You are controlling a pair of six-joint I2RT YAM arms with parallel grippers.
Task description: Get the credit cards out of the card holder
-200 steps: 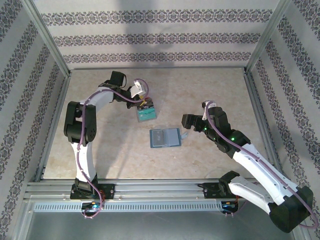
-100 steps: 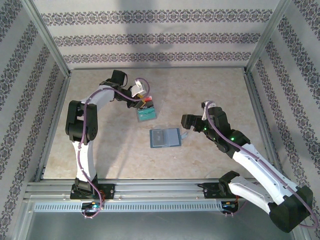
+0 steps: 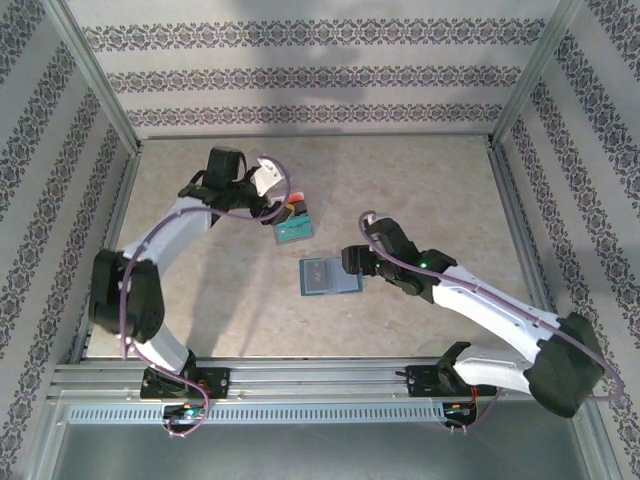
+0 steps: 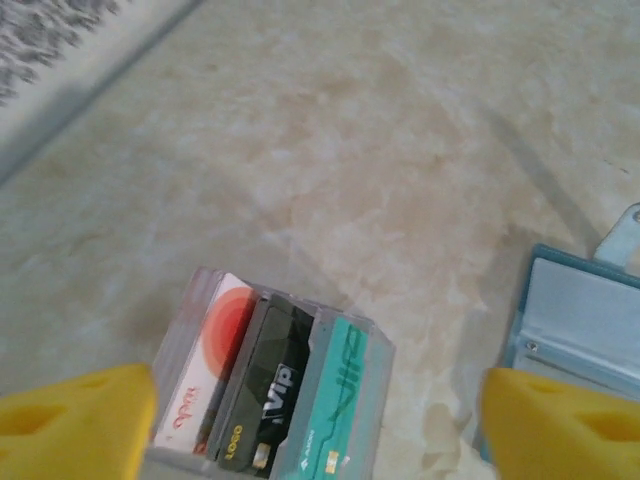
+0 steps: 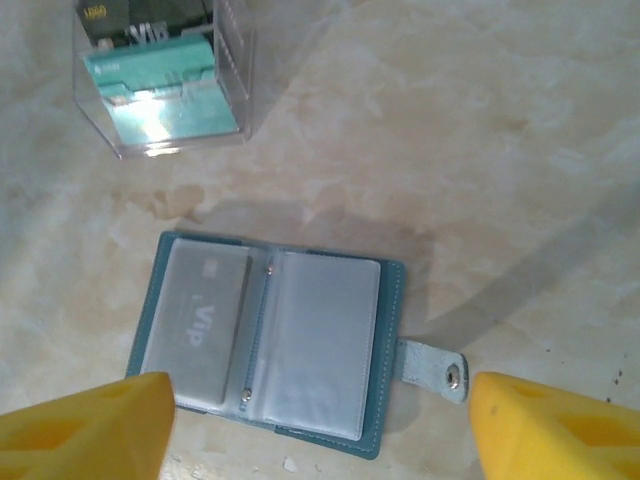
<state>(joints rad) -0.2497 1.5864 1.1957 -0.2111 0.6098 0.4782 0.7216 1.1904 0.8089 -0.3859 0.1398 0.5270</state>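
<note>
A: How many credit cards [image 5: 160, 95] do you count?
B: Four in total. Three are in the clear box [image 4: 188, 315]: one red-and-white card [image 4: 205, 365], one black card [image 4: 265, 385] and one teal card [image 4: 335, 410]. One grey card [image 5: 200, 325] is in the card holder [image 5: 325, 350].
A: And how many containers?
B: One card holder and one clear box.
A: Robot arms?
B: Two: one left arm [image 3: 170, 235] and one right arm [image 3: 480, 305].

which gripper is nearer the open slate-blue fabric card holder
Right. The right gripper hangs over the card holder, near its right edge; the left gripper is farther back and to the left, at the clear plastic box.
</note>
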